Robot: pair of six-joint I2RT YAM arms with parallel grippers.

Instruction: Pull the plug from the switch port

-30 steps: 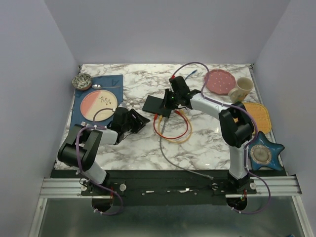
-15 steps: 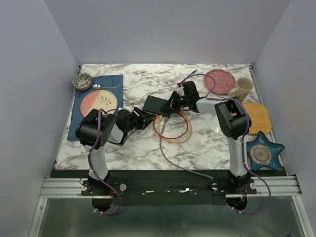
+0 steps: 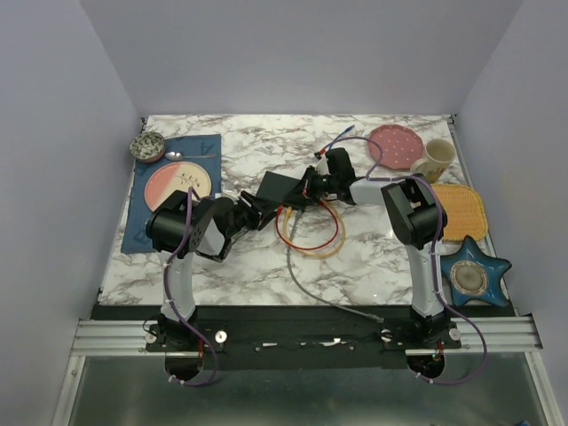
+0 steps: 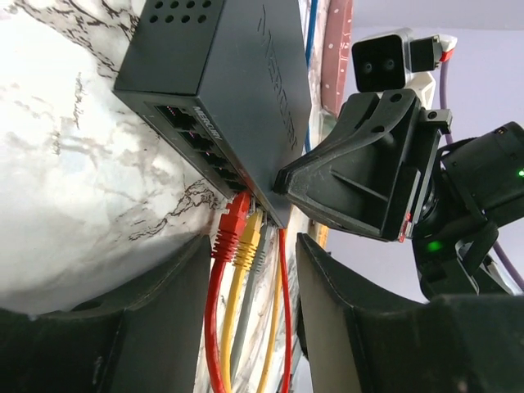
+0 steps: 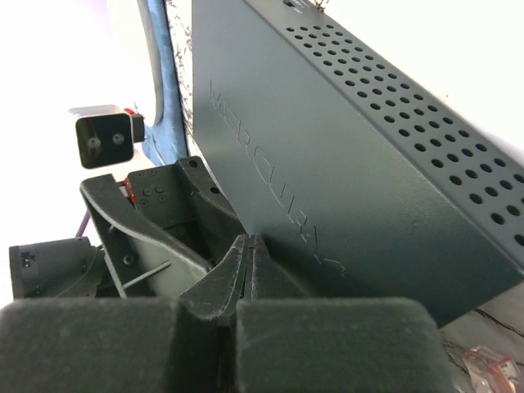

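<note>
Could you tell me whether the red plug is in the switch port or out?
In: the red plug sits in a socket of the switch, beside the yellow plug.

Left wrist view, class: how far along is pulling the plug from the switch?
Done: the shut right gripper rests on top of the switch, apparently bracing it. In hand: the open left gripper straddles the cables below the red plug and yellow plug, gripping nothing. Left: closing on a plug and pulling it out; every plug sits in its port.
</note>
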